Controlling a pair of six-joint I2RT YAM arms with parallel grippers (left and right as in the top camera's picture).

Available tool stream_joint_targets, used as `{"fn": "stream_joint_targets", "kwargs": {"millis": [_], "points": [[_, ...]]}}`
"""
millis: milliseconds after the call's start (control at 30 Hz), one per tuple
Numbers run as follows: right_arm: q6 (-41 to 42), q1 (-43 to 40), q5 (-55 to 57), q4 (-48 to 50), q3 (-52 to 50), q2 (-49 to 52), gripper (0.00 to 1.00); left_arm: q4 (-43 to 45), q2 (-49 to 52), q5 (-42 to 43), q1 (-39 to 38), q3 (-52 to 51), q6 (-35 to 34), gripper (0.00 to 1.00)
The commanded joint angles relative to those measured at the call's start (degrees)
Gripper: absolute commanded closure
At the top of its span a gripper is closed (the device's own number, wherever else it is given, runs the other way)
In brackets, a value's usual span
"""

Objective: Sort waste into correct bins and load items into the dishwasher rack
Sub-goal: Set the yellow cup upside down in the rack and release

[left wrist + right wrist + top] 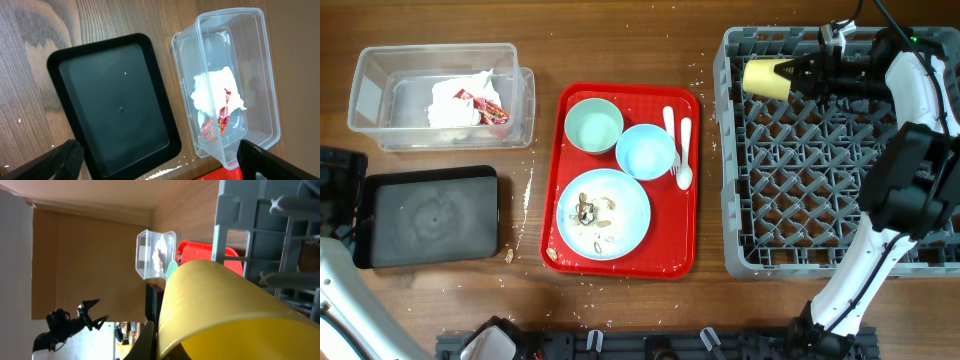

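Gripping the small yellow cup (765,78) with its jaws pinched narrow on the cup's open end, the right gripper (790,72) is holding it on its side over the 11 o'clock corner of the dishwasher rack (800,180). In the right wrist view the cup's yellow wall is filling the lower frame, with the grey pegs lying just beyond it. The rack is occupying the 3 o'clock side of the tabletop (620,40).

The left gripper (160,152) is hanging above the two bins with its jaws standing wide and holding nothing. The clear plastic tub (365,100) is sitting at 10 o'clock on the tabletop, and the crumpled white napkin (455,100) and the red snack wrapper (490,108) are lying inside it. The black tray (430,215) is lying just beside the tub, toward 6 o'clock.

The red serving tray (690,200) is resting at the centre. The pale green bowl (593,126) is standing at its 11 o'clock corner, and the light blue bowl (645,151) is touching it on the 4 o'clock side. The white fork (670,130) and white spoon (685,150) are lying side by side along the 3 o'clock edge. The light blue plate (625,215) is lying at 6 o'clock, carrying the brownish food scraps (588,210).
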Motion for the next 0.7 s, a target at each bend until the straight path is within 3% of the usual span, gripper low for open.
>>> {"fn": "stream_joint_targets", "kwargs": {"millis": [0,200,267,333,433,567,667], "points": [[-4.11,0.90,0.90,-2.60,-1.25,0.74,0.96,-0.02,-0.09,0.28,0.24,-0.11,-0.31,0.00],[0.96,1.03,8.24,0.85,-2.91,0.74,0.95,-0.02,-0.09,0.28,0.24,-0.11,-0.31,0.00],[2.49,0.57,12.04,1.42,-2.89,0.72,0.91,-0.02,-0.09,0.28,0.24,-0.11,-0.31,0.00],[2.58,-0.31,11.98,1.66,-2.89,0.72,0.77,-0.02,-0.09,0.28,0.24,-0.11,-0.31,0.00],[4.04,-0.50,15.89,1.42,-2.67,0.61,0.76,-0.02,-0.09,0.28,0.24,-0.11,-0.31,0.00],[10.51,-1.88,26.73,0.98,0.55,-2.40,0.75,-0.02,-0.09,0.28,0.24,-0.11,-0.31,0.00],[16.87,-2.10,44.13,-0.57,3.41,-8.55,0.62,-0.02,-0.09,0.28,0.24,-0.11,-0.31,0.00]]}}
